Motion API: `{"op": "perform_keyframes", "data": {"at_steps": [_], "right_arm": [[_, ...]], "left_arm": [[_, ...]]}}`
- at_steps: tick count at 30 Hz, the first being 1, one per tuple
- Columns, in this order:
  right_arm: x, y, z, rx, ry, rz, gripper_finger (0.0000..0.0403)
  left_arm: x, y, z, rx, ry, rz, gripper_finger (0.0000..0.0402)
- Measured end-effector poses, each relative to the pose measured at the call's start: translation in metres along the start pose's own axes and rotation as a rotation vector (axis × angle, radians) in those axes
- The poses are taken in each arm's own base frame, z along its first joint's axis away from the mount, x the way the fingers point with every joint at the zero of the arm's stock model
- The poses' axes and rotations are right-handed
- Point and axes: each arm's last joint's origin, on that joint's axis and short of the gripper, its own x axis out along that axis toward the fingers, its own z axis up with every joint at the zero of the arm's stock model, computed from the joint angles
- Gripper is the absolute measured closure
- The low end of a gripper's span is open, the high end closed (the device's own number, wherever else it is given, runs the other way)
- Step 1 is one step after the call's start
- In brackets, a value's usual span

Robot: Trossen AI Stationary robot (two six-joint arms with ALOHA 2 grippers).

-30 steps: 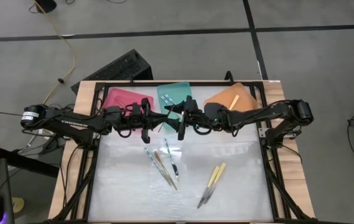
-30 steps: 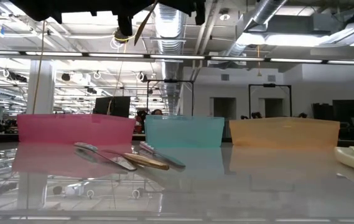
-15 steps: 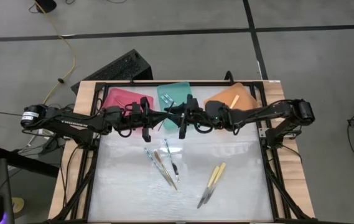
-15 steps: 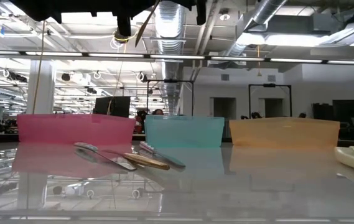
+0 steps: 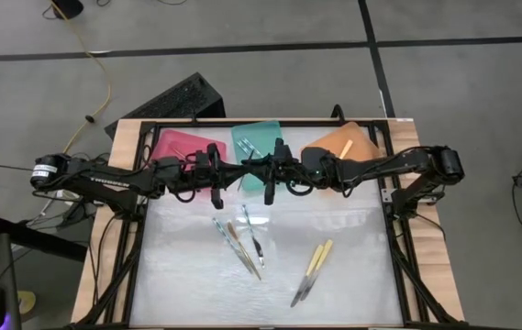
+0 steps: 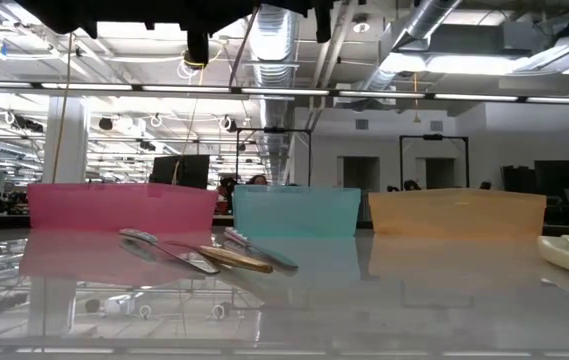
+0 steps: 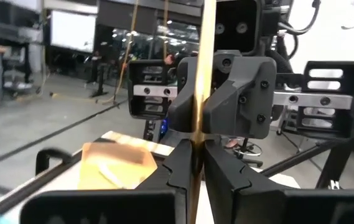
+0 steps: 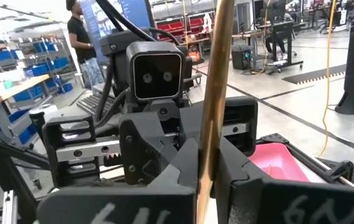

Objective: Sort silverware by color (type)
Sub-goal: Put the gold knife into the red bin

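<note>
The left pincer (image 5: 227,176) and the right pincer (image 5: 259,174) met tip to tip above the far middle of the tabletop (image 5: 352,266), just in front of the teal tray (image 5: 259,139). Both were shut on one orange-tan-handled utensil (image 7: 199,93), which stood nearly upright between them; each wrist view showed its slim handle clamped between that arm's own fingers, with the other pincer facing it close behind.

On the tabletop below, a cluster of utensils (image 5: 240,240) lay near the middle, fanned out and overlapping, teal-blue and orange-tan handles among them. Two pale yellow-handled utensils (image 5: 312,270) lay side by side toward the near right.

Along the far edge stood three trays in a row: a pink tray (image 5: 180,145) on the left, the teal tray in the middle holding a couple of teal-blue-handled pieces (image 5: 247,145), and an orange tray (image 5: 352,145) on the right with one pale yellow piece (image 5: 345,148) in it.
</note>
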Motion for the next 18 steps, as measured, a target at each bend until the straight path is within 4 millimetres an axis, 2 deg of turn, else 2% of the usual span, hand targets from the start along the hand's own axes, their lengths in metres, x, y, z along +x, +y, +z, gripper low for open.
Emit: {"op": "perform_keyframes", "data": {"at_steps": [9,13,18], "right_arm": [[0.001,-0.011,-0.004,-0.017,0.049,-0.034,0.0380],[0.002,-0.015,-0.003,-0.035,0.049,-0.039,0.0380],[0.003,-0.025,-0.001,-0.039,0.046,-0.053,0.0380]], "left_arm": [[-0.002,0.004,-0.013,-0.082,0.143,0.063,0.0322],[-0.010,0.008,-0.018,-0.115,0.236,0.179,0.0300],[-0.025,0.014,-0.017,-0.142,0.287,0.349,0.0293]]}}
